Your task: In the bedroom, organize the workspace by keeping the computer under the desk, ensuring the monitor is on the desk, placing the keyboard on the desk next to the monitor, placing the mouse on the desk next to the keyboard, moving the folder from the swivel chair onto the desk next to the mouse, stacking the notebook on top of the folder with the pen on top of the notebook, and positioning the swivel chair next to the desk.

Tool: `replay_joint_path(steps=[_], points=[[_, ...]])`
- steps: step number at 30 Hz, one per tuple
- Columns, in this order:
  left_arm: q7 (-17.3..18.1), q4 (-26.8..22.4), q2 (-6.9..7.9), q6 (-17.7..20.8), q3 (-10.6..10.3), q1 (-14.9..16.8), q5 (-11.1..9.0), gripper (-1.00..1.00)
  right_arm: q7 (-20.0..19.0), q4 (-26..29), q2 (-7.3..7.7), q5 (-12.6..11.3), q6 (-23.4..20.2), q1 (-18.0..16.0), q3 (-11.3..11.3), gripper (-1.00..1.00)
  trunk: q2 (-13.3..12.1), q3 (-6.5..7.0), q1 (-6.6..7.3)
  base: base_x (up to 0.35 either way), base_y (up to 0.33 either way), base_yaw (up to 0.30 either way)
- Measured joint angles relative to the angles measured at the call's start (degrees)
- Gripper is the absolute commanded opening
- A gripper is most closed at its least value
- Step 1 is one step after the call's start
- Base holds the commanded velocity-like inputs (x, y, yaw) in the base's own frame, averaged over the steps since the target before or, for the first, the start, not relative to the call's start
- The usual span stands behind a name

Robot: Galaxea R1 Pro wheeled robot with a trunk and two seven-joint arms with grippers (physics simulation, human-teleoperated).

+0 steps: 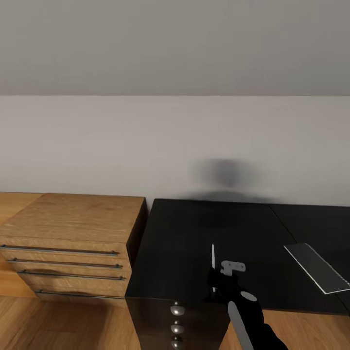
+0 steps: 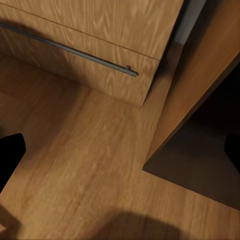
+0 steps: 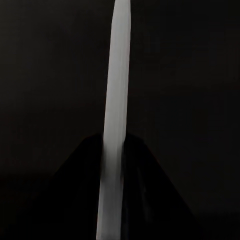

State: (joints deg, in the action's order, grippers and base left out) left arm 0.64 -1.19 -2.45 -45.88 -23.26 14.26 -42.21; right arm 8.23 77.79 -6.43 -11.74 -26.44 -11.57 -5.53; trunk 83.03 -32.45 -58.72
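Right gripper clamped on pen, held over near-left part of black desk. Keyboard flat at desk's right. Wooden dresser left, drawers closed. Left gripper's jaw state: cannot tell.

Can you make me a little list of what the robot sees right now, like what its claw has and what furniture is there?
right claw: shut on the slim silvery-light pen, over the desk
pen direction: pointing away from the robot, toward the wall
furniture: long black desk with round silver knobs; light wooden dresser with long bar handles to its left
also on desk: flat dark slab with a pale rim at the right
left claw: open, low over the light wood plank floor by the dresser
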Motion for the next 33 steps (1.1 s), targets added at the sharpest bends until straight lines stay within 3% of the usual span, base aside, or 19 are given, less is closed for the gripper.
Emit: replay_joint_path(steps=[6,29,33], points=[[0.00,0.00,0.00,0.00,0.00,-0.01,-0.01,1.00,0.00,0.00,0.00,0.01,0.00,0.00,0.00,-1.00,2.02,-0.90,-1.11,0.000,0.000,0.000],[0.00,0.00,0.19,0.09,0.03,-0.06,0.04,1.00,-0.18,0.27,-0.37,-0.03,1.68,0.00,0.00,-1.00,2.02,-0.90,-1.11,0.000,0.000,0.000],[0.00,0.00,0.25,0.09,0.01,-0.06,0.06,1.00,-0.17,0.26,-0.34,-0.02,1.68,0.00,0.00,-1.00,0.43,-0.19,-0.23,0.000,0.000,0.000]])
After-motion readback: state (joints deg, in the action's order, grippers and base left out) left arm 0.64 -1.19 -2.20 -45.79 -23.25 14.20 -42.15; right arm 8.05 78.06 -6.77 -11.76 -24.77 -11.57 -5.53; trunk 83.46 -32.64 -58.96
